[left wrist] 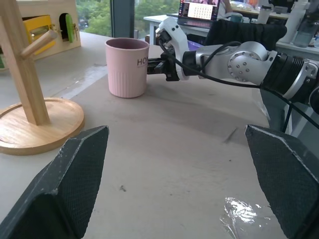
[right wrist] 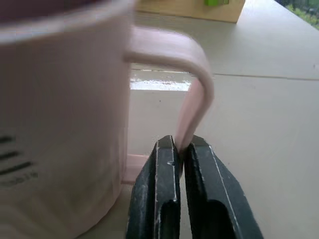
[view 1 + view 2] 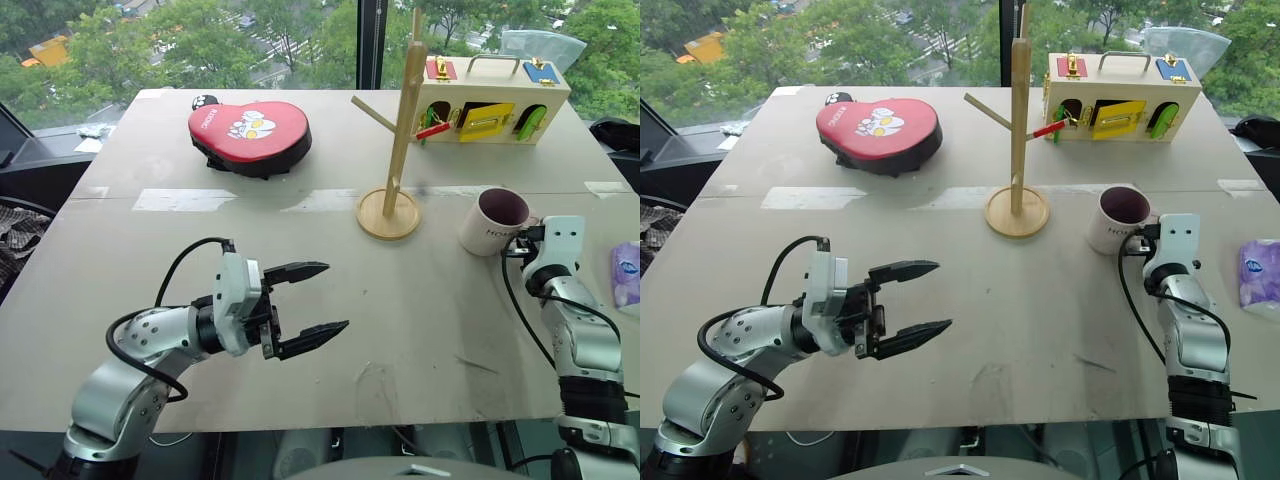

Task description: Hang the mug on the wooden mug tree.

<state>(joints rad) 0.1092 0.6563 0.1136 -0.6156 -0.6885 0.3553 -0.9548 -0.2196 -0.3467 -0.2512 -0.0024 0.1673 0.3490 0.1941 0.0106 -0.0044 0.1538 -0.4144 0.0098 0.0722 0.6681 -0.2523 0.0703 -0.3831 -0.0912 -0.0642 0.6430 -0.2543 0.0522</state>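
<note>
The mug stands upright on the table, toward its right side, with its dark interior facing up and its lettering toward the near edge. The right gripper is level with the mug's loop handle, and its two black fingers are pressed together on the lower part of that handle, so the pincer grips the mug while the mug rests on the tabletop. The wooden mug tree stands just to the left of the mug, apart from it, on a round disc base, with a slanted peg branching to the left. The left gripper hovers over the near left part of the table, pointing toward the right, with its fingers spread wide and nothing between them. Behind the tree, at the far edge, sits a wooden box with coloured latches; a red cushion lies at far left.
</note>
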